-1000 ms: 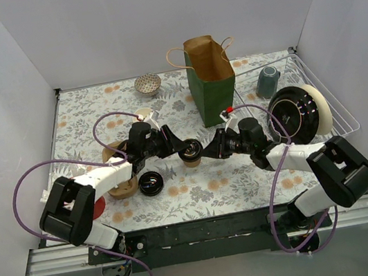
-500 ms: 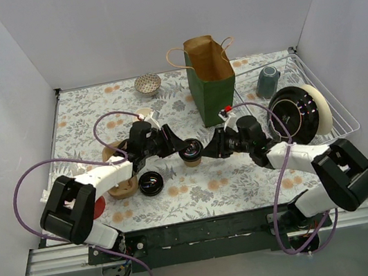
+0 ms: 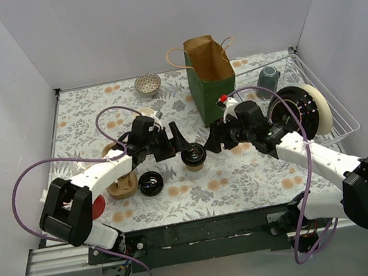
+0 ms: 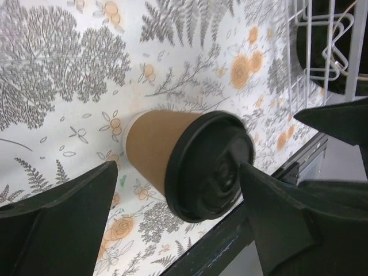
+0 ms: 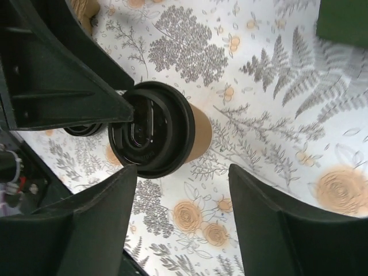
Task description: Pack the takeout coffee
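Takeout coffee (image 3: 193, 156) upright (both grippers spread, clear of it).

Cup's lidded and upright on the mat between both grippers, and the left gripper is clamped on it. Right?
Not quite. The left gripper is open: the left wrist view shows its fingers spread clear of the cup, with mat visible either side. The rest holds: the cup stands lidded on the mat between it and the right gripper.

From my overhead feed the bag's (image 3: 213, 81) inside stays unreadable, and the left arm covers part of the tan holder (image 3: 120, 183).
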Tool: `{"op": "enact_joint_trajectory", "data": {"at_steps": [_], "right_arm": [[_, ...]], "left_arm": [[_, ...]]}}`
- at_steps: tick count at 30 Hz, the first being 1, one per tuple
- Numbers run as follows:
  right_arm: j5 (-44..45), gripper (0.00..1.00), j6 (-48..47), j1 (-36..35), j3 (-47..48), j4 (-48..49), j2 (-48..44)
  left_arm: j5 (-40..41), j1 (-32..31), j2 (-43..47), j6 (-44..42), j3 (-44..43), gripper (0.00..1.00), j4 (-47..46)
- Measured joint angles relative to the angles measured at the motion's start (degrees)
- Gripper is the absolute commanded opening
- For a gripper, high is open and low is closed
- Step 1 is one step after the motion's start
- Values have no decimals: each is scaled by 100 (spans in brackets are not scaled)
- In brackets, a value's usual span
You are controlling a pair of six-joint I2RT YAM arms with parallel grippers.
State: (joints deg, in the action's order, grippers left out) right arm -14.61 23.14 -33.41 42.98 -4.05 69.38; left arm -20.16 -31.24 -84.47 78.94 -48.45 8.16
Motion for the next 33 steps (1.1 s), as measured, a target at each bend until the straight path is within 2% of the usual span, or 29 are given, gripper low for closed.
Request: {"op": "enact_joint_trajectory", "data": {"at_steps": [3, 7, 14, 20, 29, 33], "right_arm": [[223, 79, -505, -201, 553, -413, 118], [553, 83, -868, -461, 1167, -715, 374], [988, 86, -1064, -861, 1840, -1180, 1147], [1349, 89, -1180, -1263, 2127, -1373, 1676], [1705, 90, -1287, -1539, 2479, -1569, 2133], [1749, 85, -1263, -1578, 2590, -1572, 2284]], "left_arm": [[214, -7, 59, -87, -424, 98, 374], [726, -7, 393, -153, -758, 98, 704], [2153, -4, 1504, -76, -769, 98, 1460], [3141, -2, 2212, -76, -826, 98, 2105], [3539, -2, 2826, -146, -761, 98, 2476], [3545, -2, 2855, -214, -745, 98, 2492]]}}
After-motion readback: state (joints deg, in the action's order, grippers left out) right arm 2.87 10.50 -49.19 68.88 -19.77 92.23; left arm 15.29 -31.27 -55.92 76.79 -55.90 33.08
